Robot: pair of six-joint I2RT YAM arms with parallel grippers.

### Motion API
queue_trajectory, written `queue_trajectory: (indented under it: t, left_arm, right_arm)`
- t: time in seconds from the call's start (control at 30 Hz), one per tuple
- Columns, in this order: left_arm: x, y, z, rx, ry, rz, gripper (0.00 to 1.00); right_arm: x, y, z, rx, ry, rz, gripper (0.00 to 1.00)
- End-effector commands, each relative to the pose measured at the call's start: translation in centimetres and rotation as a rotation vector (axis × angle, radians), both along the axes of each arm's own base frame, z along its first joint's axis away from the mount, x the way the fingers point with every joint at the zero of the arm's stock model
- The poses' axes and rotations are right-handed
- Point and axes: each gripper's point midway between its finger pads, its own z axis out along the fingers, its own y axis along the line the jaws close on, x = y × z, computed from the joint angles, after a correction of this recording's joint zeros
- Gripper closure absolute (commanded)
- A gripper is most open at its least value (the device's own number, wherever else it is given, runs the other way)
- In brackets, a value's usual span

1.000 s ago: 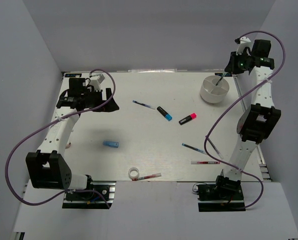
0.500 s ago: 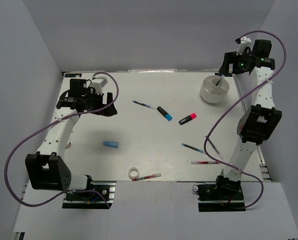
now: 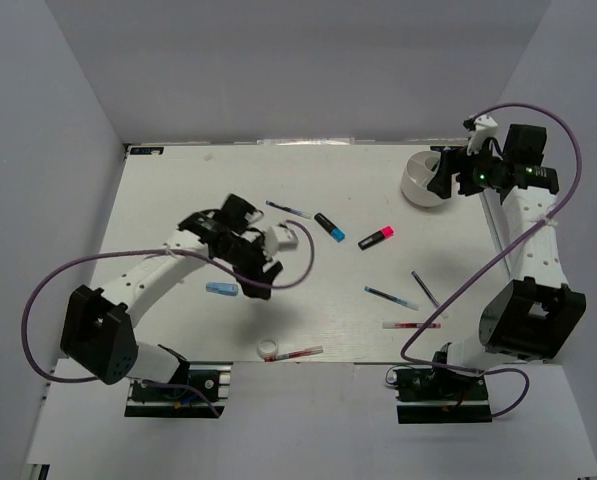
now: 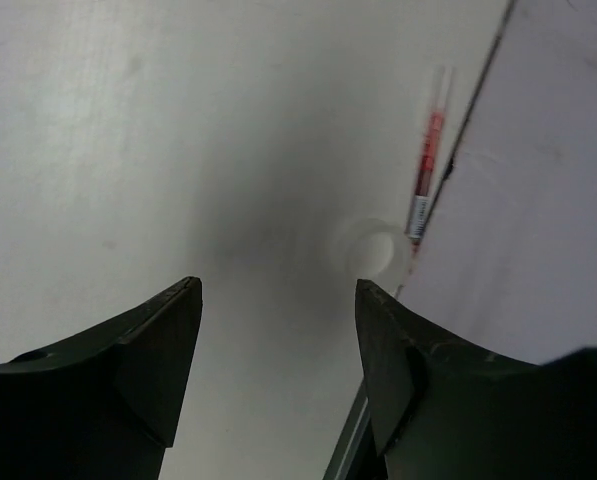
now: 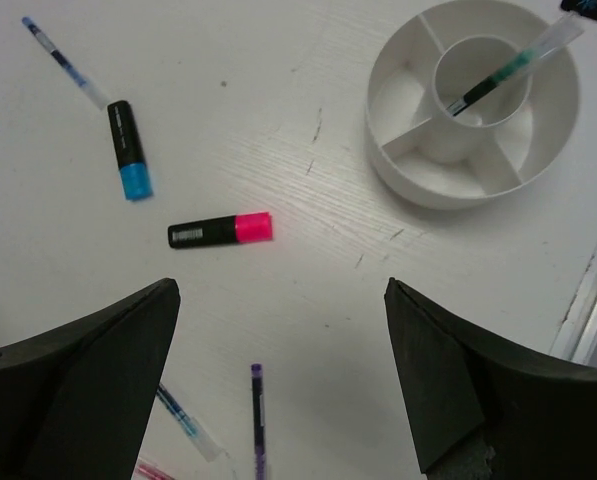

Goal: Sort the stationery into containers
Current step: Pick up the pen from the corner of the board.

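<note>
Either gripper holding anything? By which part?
Nothing is held. The left gripper and right gripper both stand open and empty above the table; one pen leans in the centre cup of the dish.

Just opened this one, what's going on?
One clear-barrelled pen leans in the centre cup of the round white divided dish; the right gripper is open and empty above the table nearby. The left gripper, also open and empty, hangs over the table's middle, aimed toward a small white tape ring and a thin red pen at the near edge. The stubby blue-capped marker, the pink-capped marker and a light-blue tube lie unsorted.
</note>
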Motion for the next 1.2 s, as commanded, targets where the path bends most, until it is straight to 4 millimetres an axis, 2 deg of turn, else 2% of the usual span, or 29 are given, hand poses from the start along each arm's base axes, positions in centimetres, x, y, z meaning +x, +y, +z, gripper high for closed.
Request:
queue_trajectory:
  t: [0.0, 0.03, 0.13, 0.17, 0.3, 0.4, 0.47, 0.6, 0.7, 1.17]
  left_arm:
    - [-3.1, -2.3, -0.6, 0.042, 0.000, -0.126, 0.28]
    - [-4.2, -3.6, -0.8, 0.049, -0.017, -0.183, 0.28]
    - [-6.5, -5.5, -1.7, 0.076, -0.008, -0.250, 0.30]
    - [-8.1, -6.6, -2.1, 0.081, -0.006, -0.308, 0.30]
    - [-11.3, -8.2, -4.6, 0.146, -0.014, -0.385, 0.38]
    - [-11.7, -9.3, -6.3, 0.189, -0.053, -0.365, 0.45]
    - [-11.4, -9.6, -6.7, 0.205, -0.080, -0.333, 0.49]
    - [-10.7, -9.2, -8.0, 0.249, -0.139, -0.287, 0.52]
    - [-11.5, -8.7, -8.9, 0.265, -0.132, -0.307, 0.51]
    - [-13.2, -8.9, -9.0, 0.252, -0.129, -0.366, 0.50]
  right_arm:
    - [-0.5, 0.3, -1.6, 0.004, 0.017, 0.006, 0.11]
    - [-1.0, 0.2, -2.3, 0.000, 0.037, -0.002, 0.13]
    - [-1.6, -0.3, -2.9, -0.016, 0.057, -0.031, 0.14]
    - [-2.0, -0.2, -3.3, -0.017, 0.072, -0.033, 0.14]
    - [-2.9, -0.2, -3.5, -0.024, 0.074, -0.036, 0.16]
    - [-3.5, -0.2, -3.8, -0.033, 0.077, -0.031, 0.18]
    - [-3.8, -0.2, -4.0, -0.036, 0.087, -0.031, 0.17]
    - [-4.1, -0.4, -4.1, -0.051, 0.090, -0.032, 0.17]
    - [-4.2, -0.4, -4.4, -0.053, 0.098, -0.033, 0.17]
    - [-4.1, -0.5, -5.1, -0.051, 0.117, -0.035, 0.18]
